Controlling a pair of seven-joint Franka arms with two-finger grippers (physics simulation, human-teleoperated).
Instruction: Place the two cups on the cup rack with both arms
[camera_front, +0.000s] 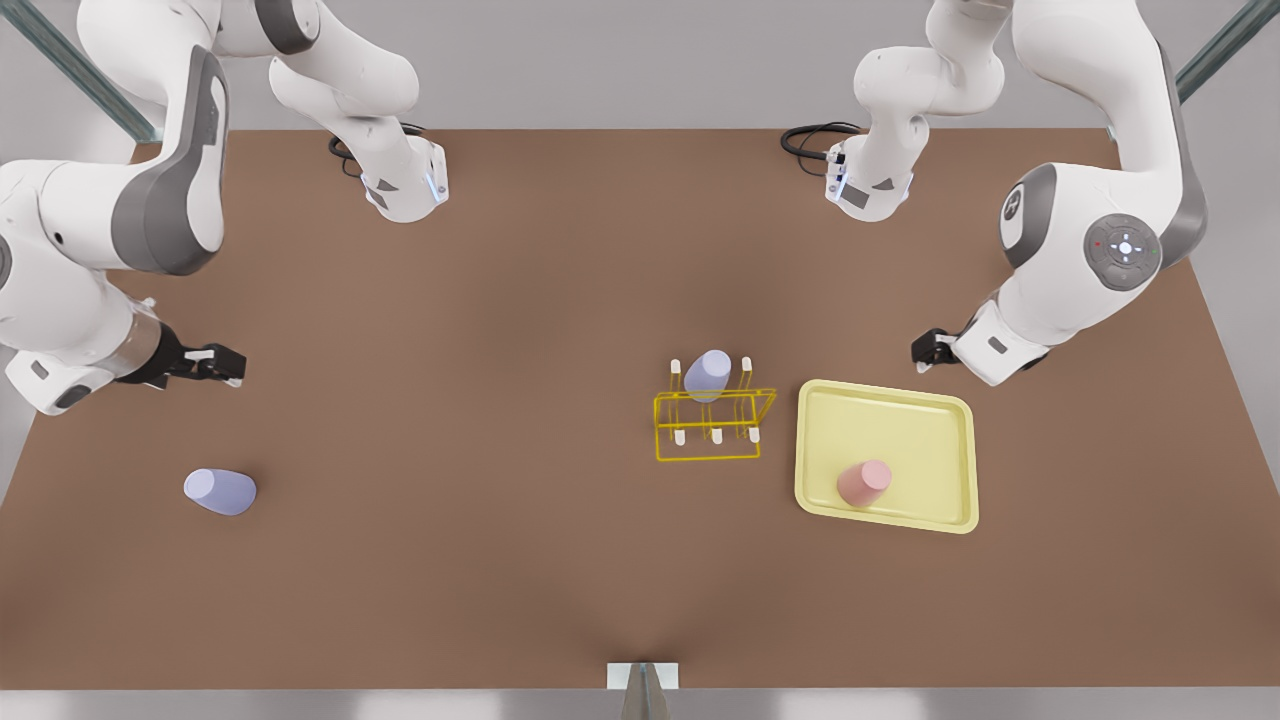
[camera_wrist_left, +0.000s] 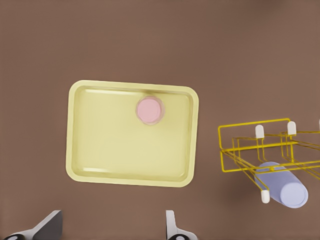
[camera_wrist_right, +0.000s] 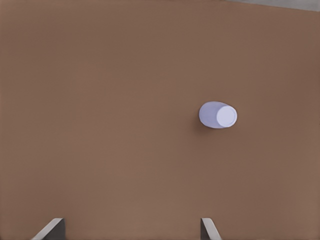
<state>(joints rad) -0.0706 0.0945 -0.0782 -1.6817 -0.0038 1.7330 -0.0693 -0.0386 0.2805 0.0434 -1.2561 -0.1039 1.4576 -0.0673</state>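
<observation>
Front view puts the yellow wire rack (camera_front: 707, 425) near the middle of the brown table (camera_front: 480, 400), with one lavender cup (camera_front: 707, 374) already hung on it, leaning across the back pegs. Just beside the rack, toward the front view's right, lies a flat pale-yellow tray (camera_front: 940, 412), and the pink cup (camera_front: 863, 483) stands upright on it near the front edge. A second lavender cup (camera_front: 220, 491) sits alone on the bare table, well apart from the rack on the front view's left.

The left gripper (camera_front: 925, 349) hangs above the table just behind the tray, on the front view's right; its wrist view looks down on the tray and the pink cup, with its fingers (camera_wrist_left: 172, 227) spread wide and holding nothing. The right gripper (camera_front: 228, 365) hovers on the front view's left, behind the lone lavender cup, its fingers (camera_wrist_right: 207, 230) likewise spread and empty.

By my reading, two more cups are still to be placed. The risks: a smooth tapered cup could slip or tip if pinched off-centre, and the tray's raised lip could catch a low approach. At the rack, a careless approach could nudge the light wire frame or knock the hung cup loose, and a cup lowered off-line would miss its peg.
</observation>
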